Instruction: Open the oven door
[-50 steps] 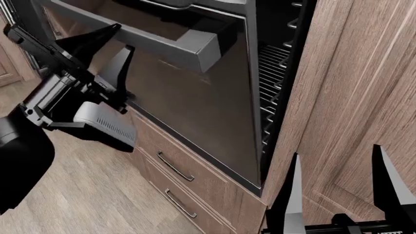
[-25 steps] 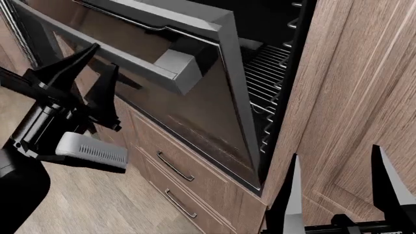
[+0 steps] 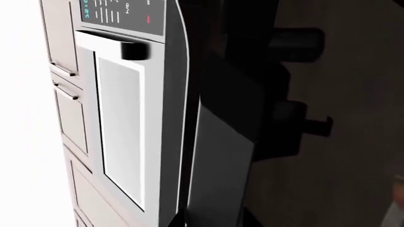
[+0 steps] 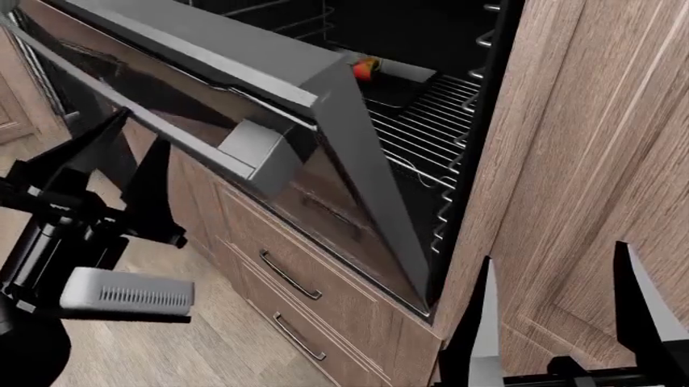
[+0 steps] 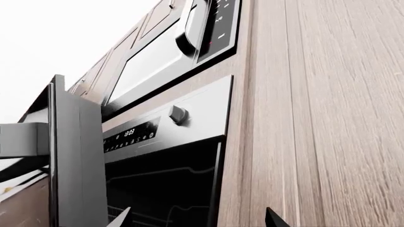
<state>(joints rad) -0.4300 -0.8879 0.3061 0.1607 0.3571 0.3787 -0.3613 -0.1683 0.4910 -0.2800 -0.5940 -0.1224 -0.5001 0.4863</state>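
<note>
1. At the left of the head view, my left end effector (image 4: pixel 129 173) has its fingers closed on the oven door handle. It sits just below and to the left of the handle (image 4: pixel 253 145). A second ago it was higher and closer against the glass; it has dropped and drawn back as the door came down.
2. At centre, the oven door (image 4: pixel 323 153) is hinged at its lower edge and tilted well outward, roughly half open. A second ago it stood nearly upright with only a narrow gap. The wire racks (image 4: pixel 425 133) and a red item (image 4: pixel 364 69) inside the cavity are now exposed.
3. Below the door, two drawer fronts (image 4: pixel 290 278) remain shut and are not involved.
4. At the right, my right end effector (image 4: pixel 549 322) is spread, empty, and parked beside the wood-grain cabinet panel (image 4: pixel 582 161), well apart from the door. It has not moved.
5. Assessment: the opening is under way but incomplete. The door must travel further down toward horizontal.
</note>
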